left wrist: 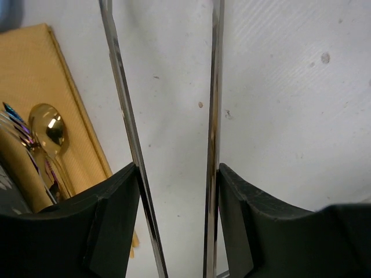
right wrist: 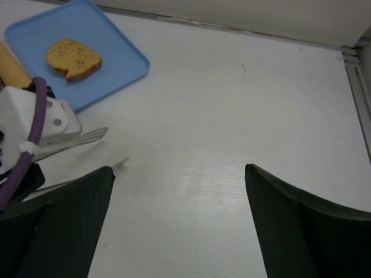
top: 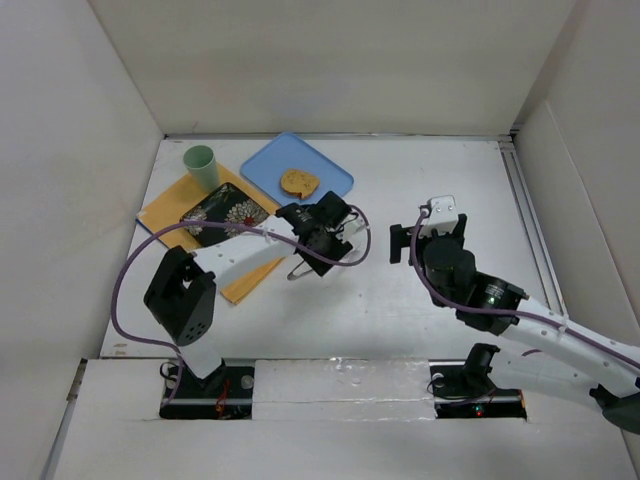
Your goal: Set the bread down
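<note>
Bright metal in dull black plastic.
The tongs (left wrist: 213, 116) in my left gripper (left wrist: 177, 191) are polished metal, mirror-glossy against my matt black plastic fingers (left wrist: 110, 226). The spoon (left wrist: 49, 130) is glossy gold-toned metal; the mat (left wrist: 35, 69) looks like finely woven yellow cloth. The table (left wrist: 290, 116) is matt white, faintly ribbed and speckled. The tray (right wrist: 110, 52) is smooth blue plastic with a soft sheen; the bread (right wrist: 72, 58) is dry, porous, rough-crusted.

2 white arms (top: 235, 255) with black joints (purple cables (top: 115, 295)).
</note>
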Robot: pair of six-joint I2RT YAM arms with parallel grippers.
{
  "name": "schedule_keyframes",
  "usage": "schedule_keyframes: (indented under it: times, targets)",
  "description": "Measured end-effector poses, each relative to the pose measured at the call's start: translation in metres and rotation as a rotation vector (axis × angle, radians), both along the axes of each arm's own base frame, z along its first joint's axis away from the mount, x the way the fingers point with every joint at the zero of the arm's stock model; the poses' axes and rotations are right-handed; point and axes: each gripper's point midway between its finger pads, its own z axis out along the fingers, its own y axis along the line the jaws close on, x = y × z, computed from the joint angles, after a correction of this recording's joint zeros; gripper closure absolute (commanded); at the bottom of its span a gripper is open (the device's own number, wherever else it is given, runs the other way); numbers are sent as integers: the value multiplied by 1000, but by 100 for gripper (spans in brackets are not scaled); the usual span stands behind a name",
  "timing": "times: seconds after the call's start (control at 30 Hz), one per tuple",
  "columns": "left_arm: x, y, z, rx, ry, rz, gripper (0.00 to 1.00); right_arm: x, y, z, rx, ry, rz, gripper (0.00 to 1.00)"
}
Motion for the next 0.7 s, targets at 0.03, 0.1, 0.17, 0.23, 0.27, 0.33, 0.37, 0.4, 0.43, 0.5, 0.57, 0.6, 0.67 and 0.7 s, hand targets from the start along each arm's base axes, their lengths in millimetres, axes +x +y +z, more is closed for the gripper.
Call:
schedule_keyframes:
  times: [0.03,0.1,0.17,0.23,0.27,0.33,0.37,0.4,0.43,0.5,0.57,0.6,0.67,0.7]
  targets:
    - [2,-2,6,-15,-8,7,52,0,0,-1,-2,1,0,0]
    - [7,-5,19,-51,-25,27,52,0,1,-1,-4,3,0,0]
    - [13,-9,32,-85,-43,48,52,1,1,-2,-6,4,0,0]
    - [19,-12,46,-110,-60,70,51,1,1,-2,-8,6,0,0]
    - [21,-14,52,-120,-70,79,51,1,1,-3,-9,6,0,0]
    - [25,-20,65,-145,-92,91,51,1,2,-3,-9,6,0,0]
    - [26,-23,72,-159,-104,94,51,1,1,-3,-9,6,0,0]
    - [26,-26,77,-171,-113,97,52,1,1,-3,-9,6,0,0]
    - [26,-28,84,-183,-125,103,52,1,1,-3,-9,6,0,0]
    - [29,-31,95,-198,-146,114,52,1,1,-3,-9,6,0,0]
    - [33,-33,105,-214,-171,137,52,1,1,-3,-9,6,0,0]
    - [35,-33,109,-219,-184,151,52,1,1,-3,-9,6,0,0]
    - [43,-31,117,-225,-213,188,53,1,1,-3,-9,6,0,0]
    - [48,-28,121,-228,-227,208,54,1,1,-3,-9,6,0,0]
